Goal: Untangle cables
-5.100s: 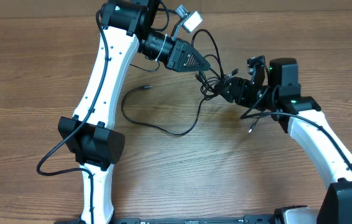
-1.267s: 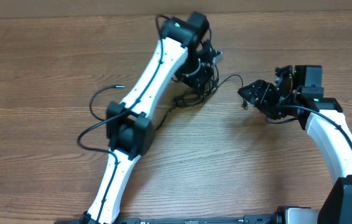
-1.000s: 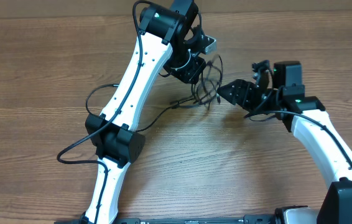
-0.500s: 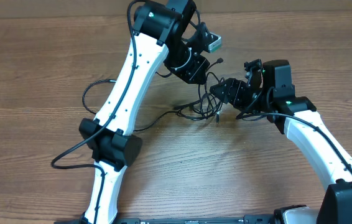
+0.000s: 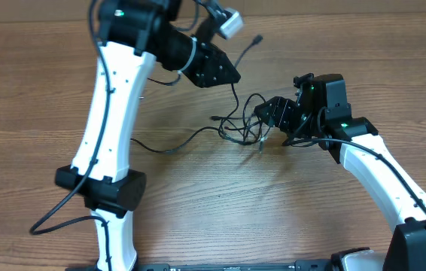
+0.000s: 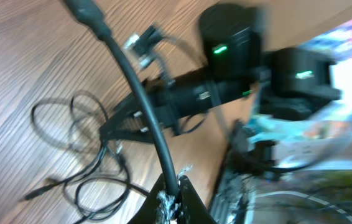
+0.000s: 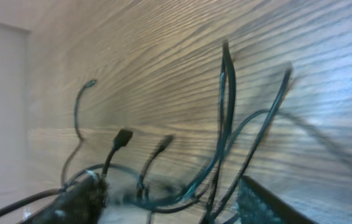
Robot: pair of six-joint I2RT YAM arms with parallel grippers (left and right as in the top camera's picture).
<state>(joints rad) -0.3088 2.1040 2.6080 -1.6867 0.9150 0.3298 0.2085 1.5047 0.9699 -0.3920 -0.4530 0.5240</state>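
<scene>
- A wooden table carries two white arms. The left arm stands tall over the left half and hides some of the wood.
- The cables lie in a loose tangle mid-table, with one end trailing away to the left.
- The left gripper, raised above the tangle, is clamped on one of the cables, which hangs down to the heap.
- The right gripper sits at the tangle's right edge with its fingers apart and several loops running between them.
</scene>
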